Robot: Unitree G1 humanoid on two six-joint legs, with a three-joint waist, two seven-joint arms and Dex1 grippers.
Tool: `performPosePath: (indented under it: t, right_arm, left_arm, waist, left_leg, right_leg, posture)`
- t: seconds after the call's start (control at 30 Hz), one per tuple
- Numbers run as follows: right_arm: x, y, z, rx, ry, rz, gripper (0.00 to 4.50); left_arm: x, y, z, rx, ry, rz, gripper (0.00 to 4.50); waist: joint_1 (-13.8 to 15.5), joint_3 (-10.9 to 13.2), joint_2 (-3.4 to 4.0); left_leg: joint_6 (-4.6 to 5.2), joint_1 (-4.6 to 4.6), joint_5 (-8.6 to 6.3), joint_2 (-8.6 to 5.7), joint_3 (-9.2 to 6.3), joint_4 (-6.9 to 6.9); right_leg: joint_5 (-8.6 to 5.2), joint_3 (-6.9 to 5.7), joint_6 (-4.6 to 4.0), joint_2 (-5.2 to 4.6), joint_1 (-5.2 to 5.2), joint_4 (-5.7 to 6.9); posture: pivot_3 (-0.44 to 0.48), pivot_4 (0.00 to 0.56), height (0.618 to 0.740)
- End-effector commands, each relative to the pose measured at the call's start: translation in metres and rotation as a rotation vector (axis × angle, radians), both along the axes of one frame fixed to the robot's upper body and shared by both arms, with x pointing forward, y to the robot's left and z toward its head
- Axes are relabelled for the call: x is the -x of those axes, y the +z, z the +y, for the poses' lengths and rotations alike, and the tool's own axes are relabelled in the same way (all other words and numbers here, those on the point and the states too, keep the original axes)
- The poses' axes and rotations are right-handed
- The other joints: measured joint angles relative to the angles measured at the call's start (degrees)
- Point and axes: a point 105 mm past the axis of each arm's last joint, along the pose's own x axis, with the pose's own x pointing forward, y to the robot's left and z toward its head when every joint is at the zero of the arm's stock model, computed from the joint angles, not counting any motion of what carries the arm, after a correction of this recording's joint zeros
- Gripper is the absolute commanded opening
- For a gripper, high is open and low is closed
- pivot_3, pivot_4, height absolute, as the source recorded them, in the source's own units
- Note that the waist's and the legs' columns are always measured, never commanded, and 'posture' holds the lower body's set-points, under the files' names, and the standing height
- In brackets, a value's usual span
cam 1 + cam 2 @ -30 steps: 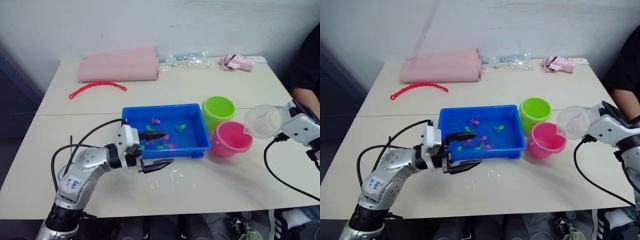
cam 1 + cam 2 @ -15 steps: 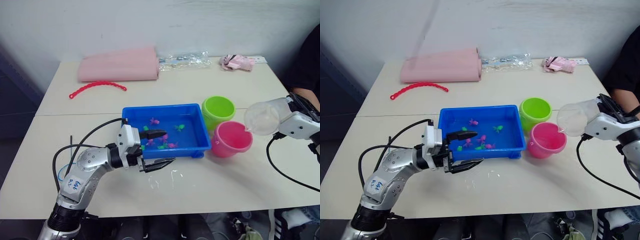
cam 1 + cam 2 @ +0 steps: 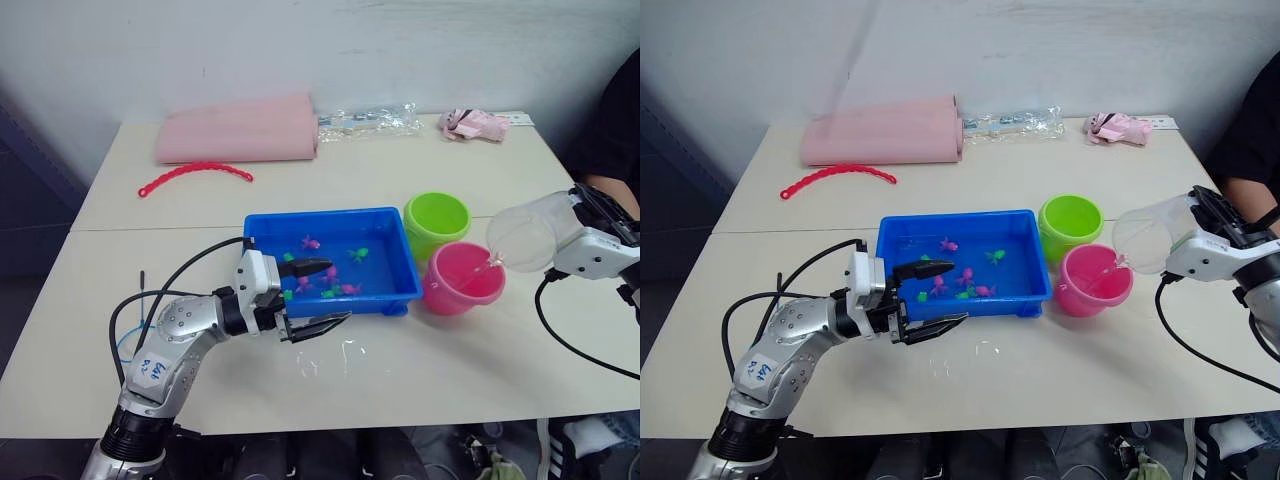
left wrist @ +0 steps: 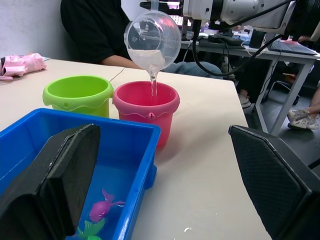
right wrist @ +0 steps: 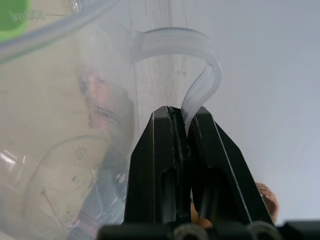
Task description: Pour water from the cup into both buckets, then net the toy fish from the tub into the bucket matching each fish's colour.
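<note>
Cup (image 4: 152,39) handle pinched by right gripper (image 5: 181,125) fingers — water streams into pink bucket (image 4: 146,111). Left gripper (image 3: 310,296) is held open. Overtilt could splash the tabletop (image 3: 420,360).

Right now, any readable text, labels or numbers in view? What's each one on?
"300ml": green print near the rim of the clear cup, seen in the right wrist view; the green beside it is the green bucket seen through the cup.
Raised marks on the cup's base: too blurred to read.
Blue handwriting on the white sticker on the left arm: too small to read.
Nothing else legible.
</note>
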Motion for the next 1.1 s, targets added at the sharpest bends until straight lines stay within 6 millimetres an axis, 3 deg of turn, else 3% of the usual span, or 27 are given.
performPosePath:
  t: [0.03, 0.2, 0.37, 0.53, 0.73, 0.87, 1.1]
  right_arm:
    - [0.004, 0.017, -0.003, -0.004, -0.004, -0.064, 0.09]
    - [0.003, 0.007, -0.009, -0.189, 0.003, -0.020, 0.09]
    - [0.004, -0.002, -0.031, -0.459, -0.068, -0.006, 0.09]
    - [0.004, -0.012, -0.032, -0.645, -0.019, 0.053, 0.09]
    - [-0.001, -0.008, -0.032, -0.877, 0.049, 0.068, 0.09]
    - [-0.020, 0.005, -0.029, -0.861, 0.038, 0.091, 0.09]
    - [-0.057, 0.019, -0.020, -0.718, 0.014, 0.143, 0.09]
  left_arm:
    - [0.002, 0.003, -0.002, 0.009, -0.008, -0.030, 4.50]
    - [0.001, 0.003, -0.001, 0.009, -0.007, -0.034, 4.50]
    - [0.001, 0.002, 0.003, -0.002, -0.001, -0.033, 4.50]
    - [0.000, 0.002, 0.006, -0.009, 0.003, -0.033, 4.50]
    - [-0.005, 0.011, 0.015, 0.030, 0.046, -0.032, 4.50]
    - [-0.029, 0.019, 0.034, 0.110, 0.212, 0.176, 4.50]
    - [-0.040, 0.044, 0.038, 0.062, 0.245, 0.000, 4.50]
  waist:
    - [-0.01, 0.00, 0.00]
    - [-0.01, 0.01, -0.01]
    - [0.05, 0.03, -0.05]
    - [0.01, 0.03, -0.05]
    - [0.02, 0.02, -0.04]
    - [-0.35, 0.05, -0.03]
    - [-0.32, 0.07, -0.06]
  left_leg:
    - [0.00, 0.00, 0.00, 0.00, 0.00, 0.00]
    - [0.00, 0.00, 0.01, 0.00, 0.00, 0.01]
    - [0.03, 0.00, 0.02, 0.00, -0.01, 0.02]
    - [0.06, 0.00, 0.01, 0.00, -0.02, 0.02]
    - [0.08, 0.00, 0.00, 0.00, -0.01, 0.01]
    - [0.12, 0.02, 0.02, 0.01, -0.01, 0.07]
    - [0.14, 0.00, 0.07, -0.10, 0.01, 0.06]
  right_leg:
    - [0.00, 0.00, 0.00, 0.00, 0.00, 0.00]
    - [0.00, 0.00, 0.00, 0.01, 0.00, 0.01]
    - [0.01, -0.02, 0.02, 0.01, 0.03, 0.02]
    - [0.02, -0.05, 0.03, -0.01, 0.03, 0.02]
    - [0.02, -0.12, 0.03, -0.02, 0.02, 0.04]
    - [0.02, -0.15, 0.04, -0.06, 0.00, 0.18]
    - [0.02, -0.38, 0.04, -0.08, -0.03, 0.18]
  posture:
    - [0.000, 0.150, 0.740]
    - [0.000, 0.150, 0.740]
    - [0.000, 0.150, 0.740]
    - [0.000, 0.150, 0.740]
    - [0.000, 0.150, 0.740]
    - [0.000, 0.150, 0.740]
    - [0.000, 0.150, 0.740]
